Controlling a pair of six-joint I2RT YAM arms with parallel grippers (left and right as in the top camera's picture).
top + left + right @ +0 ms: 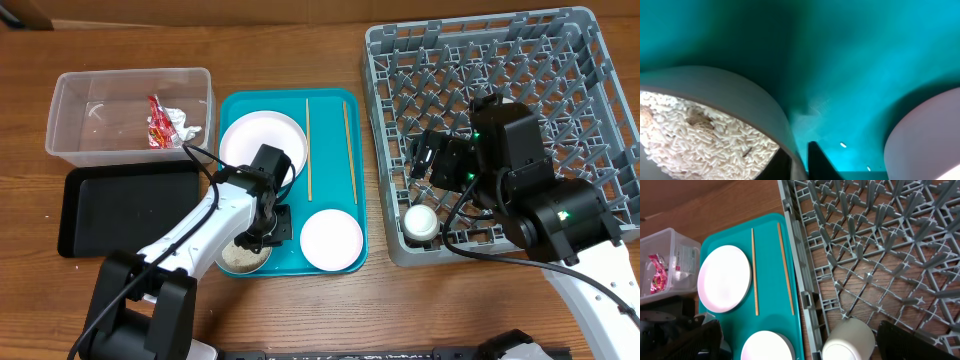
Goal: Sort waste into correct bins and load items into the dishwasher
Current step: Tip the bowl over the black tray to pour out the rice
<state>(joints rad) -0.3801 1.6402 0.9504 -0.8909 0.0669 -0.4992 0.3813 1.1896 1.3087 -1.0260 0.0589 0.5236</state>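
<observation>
The round white bowl (pixel 730 92) of loose white rice (pixel 695 140) at lower left is rim-pinched by the left fingers (pixel 822 165), so a level lift should prevent spills.

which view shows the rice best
Left wrist: the rice lies in the bowl close up, single grains visible. Overhead shows only a pale patch partly under the left gripper. Right wrist does not show it.
</observation>
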